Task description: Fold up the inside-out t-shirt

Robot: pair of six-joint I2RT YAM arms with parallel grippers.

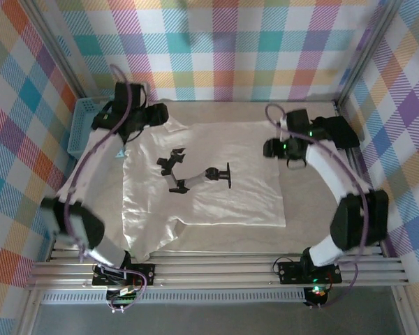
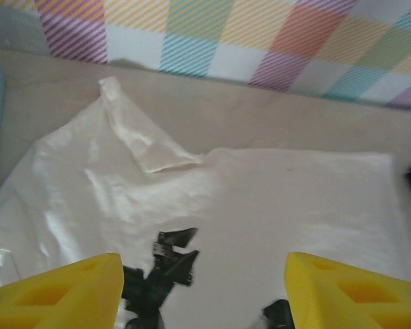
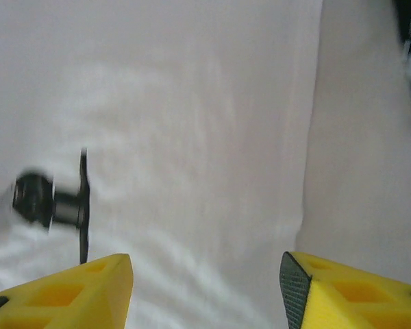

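The white inside-out t-shirt (image 1: 216,199) lies spread flat over the middle of the table, with a black and grey graphic (image 1: 188,174) on its upper face. My left gripper (image 1: 153,116) hovers over the shirt's far left corner, open, with nothing between its yellow fingers (image 2: 61,295). In the left wrist view a folded flap of cloth (image 2: 140,140) points toward the back wall, above the shirt (image 2: 281,205). At the shirt's far right edge my right gripper (image 1: 276,147) is open and empty. It hangs above the cloth's straight side edge (image 3: 308,171), its yellow fingers (image 3: 342,295) apart.
A blue basket (image 1: 82,125) stands at the far left by the checked wall. Bare beige tabletop (image 1: 314,209) runs along the shirt's right side and behind it. The shirt's near left corner (image 1: 148,250) reaches the metal rails at the front.
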